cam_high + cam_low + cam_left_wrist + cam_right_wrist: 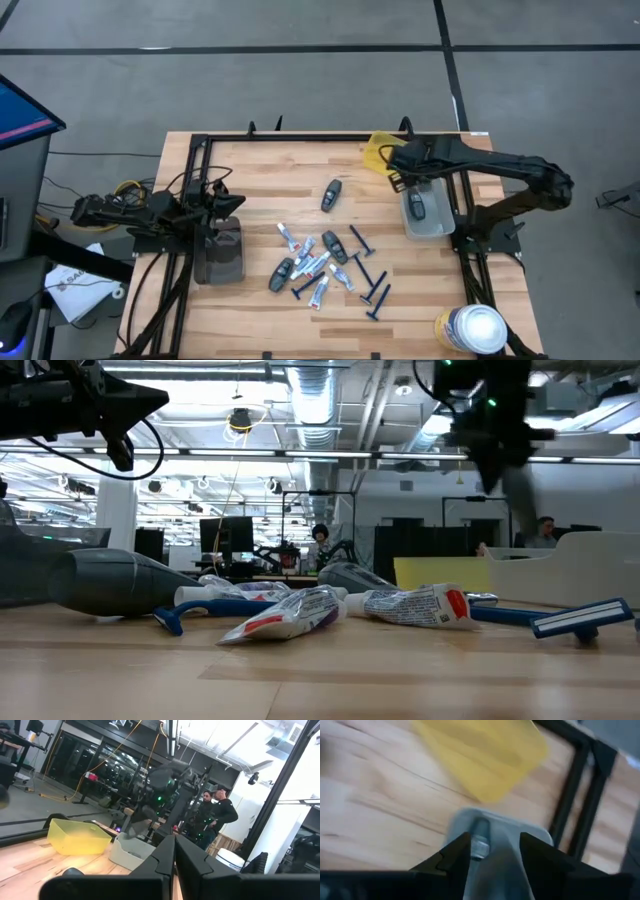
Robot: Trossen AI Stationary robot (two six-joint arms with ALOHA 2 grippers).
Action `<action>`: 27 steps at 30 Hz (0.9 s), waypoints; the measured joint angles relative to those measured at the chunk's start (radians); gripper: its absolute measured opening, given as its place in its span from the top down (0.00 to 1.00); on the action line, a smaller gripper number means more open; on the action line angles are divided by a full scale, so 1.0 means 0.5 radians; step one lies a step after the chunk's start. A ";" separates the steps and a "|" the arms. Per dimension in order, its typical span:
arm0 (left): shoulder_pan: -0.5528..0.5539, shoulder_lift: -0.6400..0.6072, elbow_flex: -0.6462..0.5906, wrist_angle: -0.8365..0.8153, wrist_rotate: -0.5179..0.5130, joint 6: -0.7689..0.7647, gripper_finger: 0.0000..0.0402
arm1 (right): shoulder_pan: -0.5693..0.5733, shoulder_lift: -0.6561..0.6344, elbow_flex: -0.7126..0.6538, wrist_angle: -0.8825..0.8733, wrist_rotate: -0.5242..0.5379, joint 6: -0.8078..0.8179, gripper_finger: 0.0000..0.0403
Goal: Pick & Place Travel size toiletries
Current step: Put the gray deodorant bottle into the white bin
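While still heaped at mid-table, looked a proper jumble: spotted white-and-blue squeeze tubes (318, 262), dark grey pods (281, 274) and dark-blue razors (372, 290) lying crossed and touching on the wooden table (260, 165). Saw, from the low view, a crumpled tube (290, 615) up front, a razor (585, 618) flat on the boards at the right. Found one lone pod (331, 195) well apart from the heap, toward the far edge. Caught another pod (417, 207) already down inside the clear grey bin (438, 226) on the right side.

Hung right over that bin, the right gripper (400, 183), fingers (454, 856) parted and gripping another pod, with the bin and its pod showing in the gap. Sat just beyond it, at the far rail, a yellow bin (379, 152).

Waited over on the left, the left gripper (238, 203), fingers (162, 857) pressed together and empty, near a dark bin (220, 252). Stood at the near right corner, clear of everything, a white-lidded canister (472, 328).
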 joint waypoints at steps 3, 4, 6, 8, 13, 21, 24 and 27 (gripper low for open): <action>0.000 0.000 0.000 0.000 0.000 0.000 0.98 | -0.041 -0.082 -0.211 0.027 -0.004 0.107 0.64; 0.000 0.000 0.000 0.001 0.000 0.000 0.98 | -0.051 -0.107 -0.275 0.056 -0.013 0.126 0.66; 0.000 0.000 -0.001 0.001 0.000 0.000 0.98 | -0.065 -0.143 -0.379 0.122 -0.023 0.155 0.72; 0.000 0.000 -0.001 0.001 0.000 0.000 0.98 | -0.067 -0.163 -0.446 0.186 -0.062 0.149 0.78; 0.001 0.000 -0.001 0.002 0.000 0.000 0.98 | -0.054 -0.167 -0.481 0.221 -0.120 0.113 0.92; 0.000 0.000 0.000 0.003 0.000 0.003 0.98 | -0.046 -0.157 -0.450 0.607 -0.399 -0.091 0.90; 0.000 0.000 0.000 0.003 0.000 0.004 0.98 | -0.026 -0.104 -0.394 0.957 -0.567 -0.190 0.79; 0.000 0.000 0.000 0.005 0.000 0.004 0.98 | -0.001 0.006 -0.295 1.252 -0.617 -0.227 0.65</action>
